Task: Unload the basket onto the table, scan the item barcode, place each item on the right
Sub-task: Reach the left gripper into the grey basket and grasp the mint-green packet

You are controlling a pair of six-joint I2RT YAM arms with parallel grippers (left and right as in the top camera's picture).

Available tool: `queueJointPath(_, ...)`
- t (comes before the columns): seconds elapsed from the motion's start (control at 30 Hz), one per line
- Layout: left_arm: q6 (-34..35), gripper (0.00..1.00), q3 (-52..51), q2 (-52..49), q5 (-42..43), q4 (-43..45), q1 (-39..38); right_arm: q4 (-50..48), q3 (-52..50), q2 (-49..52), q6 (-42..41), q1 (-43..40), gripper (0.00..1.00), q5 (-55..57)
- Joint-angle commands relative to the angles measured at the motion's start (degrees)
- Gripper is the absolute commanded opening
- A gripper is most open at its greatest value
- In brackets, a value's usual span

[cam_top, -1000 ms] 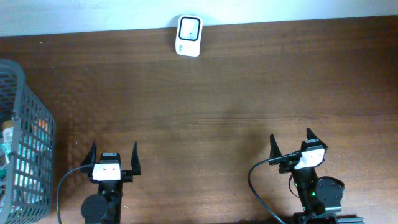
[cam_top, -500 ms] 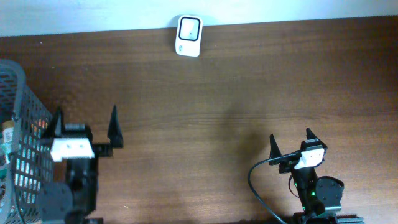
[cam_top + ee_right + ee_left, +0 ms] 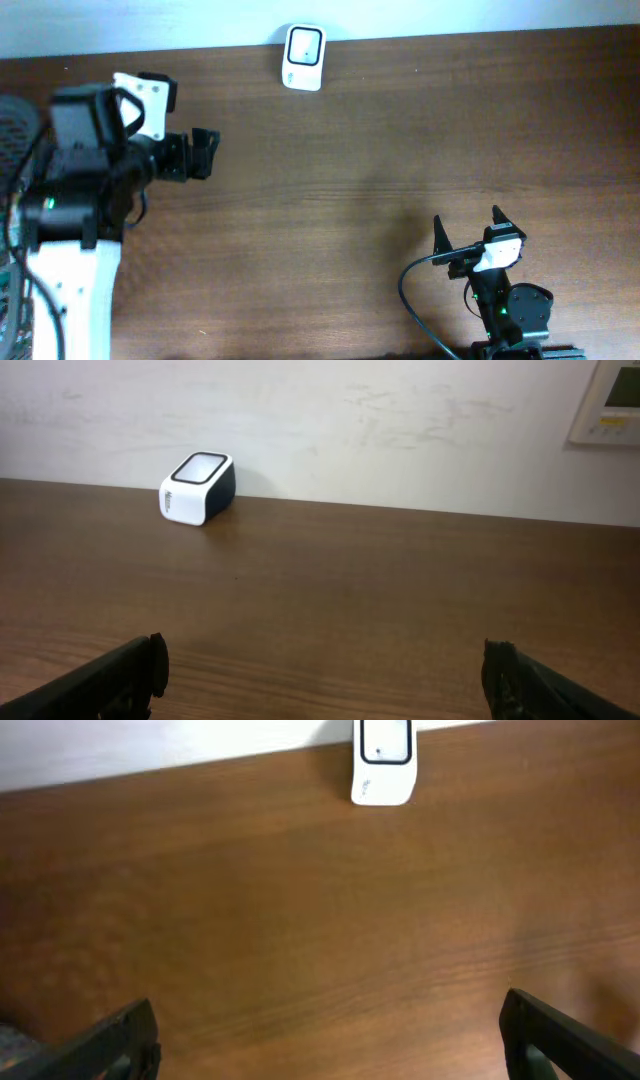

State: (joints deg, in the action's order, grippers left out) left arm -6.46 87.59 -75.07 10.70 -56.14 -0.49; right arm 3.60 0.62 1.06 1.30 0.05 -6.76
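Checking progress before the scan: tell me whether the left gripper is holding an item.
No, in the left wrist view the left gripper has its jaws wide apart, with only the wood of the table showing between them.

The table point(image 3: 380, 140) is dark brown wood, smooth, with fine grain and a faint sheen. At the upper middle, the scanner point(image 3: 303, 58) is glossy white plastic. The wall point(image 3: 400, 430) looks matt white, scuffed.

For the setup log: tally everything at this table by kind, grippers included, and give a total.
Scanner: 1
Basket: 1
Grippers: 2, the left gripper and the right gripper, both open
Total: 4
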Motion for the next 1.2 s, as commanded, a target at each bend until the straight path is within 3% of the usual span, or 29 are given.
queueJointPath(0.0,-0.3,0.99,2.8,-3.5,-0.2,3.1,1.5,0.3,-0.3,-0.2,-0.2,0.3,0.98,-0.7)
queueJointPath(0.07,6.6,1.00,10.1,-3.9,-6.6,2.5,9.2,0.3,-0.3,-0.2,-0.2,0.3,0.98,-0.7)
queueJointPath(0.17,12.9,0.97,14.9,-3.9,-7.5,1.7,22.1,0.3,-0.3,-0.2,-0.2,0.3,0.98,-0.7)
queueJointPath(0.3,21.4,0.88,14.5,-6.4,-7.5,-1.7,42.4,0.3,-0.3,-0.2,-0.2,0.3,0.98,-0.7)
queueJointPath(0.4,24.3,0.79,12.0,-10.8,-7.1,-4.3,48.5,0.3,-0.3,-0.2,-0.2,0.3,0.98,-0.7)
queueJointPath(0.53,22.8,0.81,5.5,-17.9,-6.3,-2.2,52.4,0.3,-0.3,-0.2,-0.2,0.3,0.98,-0.7)
queueJointPath(0.73,4.0,0.82,-2.6,-26.9,7.1,7.6,53.4,0.3,-0.3,-0.2,-0.2,0.3,0.99,-0.7)
queueJointPath(1.07,3.6,0.88,-3.2,-34.4,5.0,7.4,53.3,0.3,-0.3,-0.2,-0.2,0.3,0.98,-0.7)
queueJointPath(1.13,3.6,0.84,-3.2,-35.6,6.0,7.3,52.8,0.3,-0.3,-0.2,-0.2,0.3,0.98,-0.7)
queueJointPath(1.17,3.6,0.77,-3.2,-36.0,7.6,7.2,52.2,0.3,-0.3,-0.2,-0.2,0.3,0.98,-0.7)
